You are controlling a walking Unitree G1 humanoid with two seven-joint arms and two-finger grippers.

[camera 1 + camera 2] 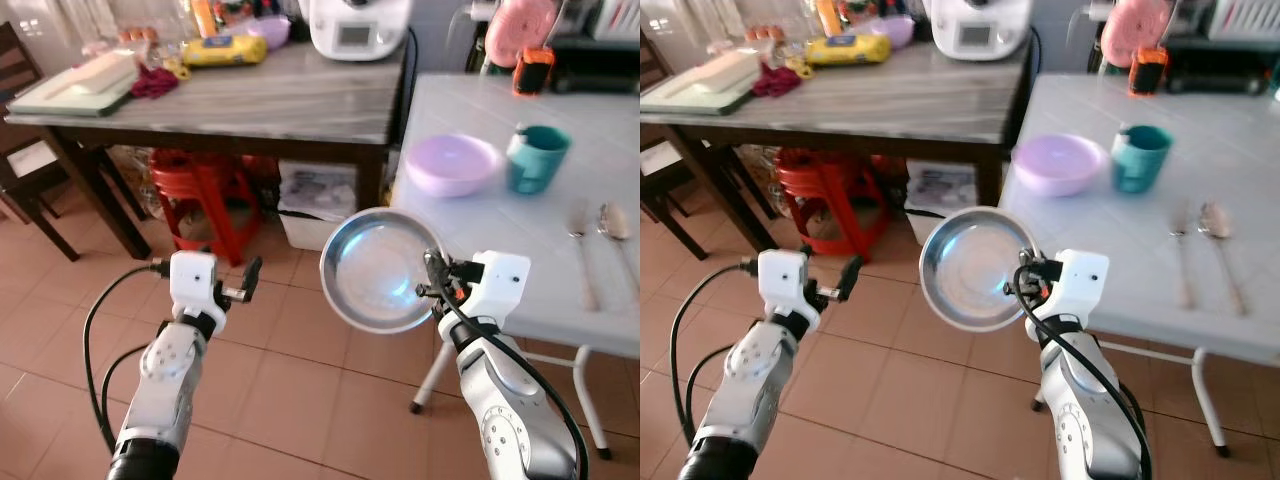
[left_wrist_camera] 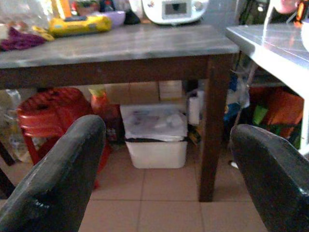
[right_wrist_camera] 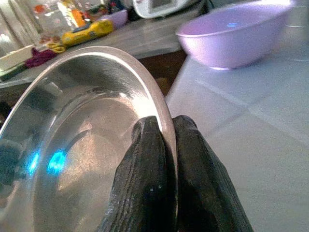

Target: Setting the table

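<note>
My right gripper [image 1: 432, 278] is shut on the rim of a round steel plate [image 1: 378, 268]. The plate is tilted up on edge, over the near left corner of the white table [image 1: 540, 230]. In the right wrist view both fingers [image 3: 190, 179] pinch the steel plate [image 3: 77, 145] at its rim. On the table stand a lilac bowl [image 1: 452, 164] and a teal cup [image 1: 536, 157], with a fork [image 1: 580, 240] and a spoon [image 1: 616, 228] lying to the right. My left gripper [image 1: 250, 278] hangs open over the tiled floor, holding nothing.
A dark wooden table [image 1: 250, 100] with a grey top stands at the back left, bearing a white appliance [image 1: 355, 25], a yellow pack [image 1: 223, 50] and a board [image 1: 75, 85]. Under it are a red stool [image 1: 205, 185] and a white bin [image 1: 315, 205].
</note>
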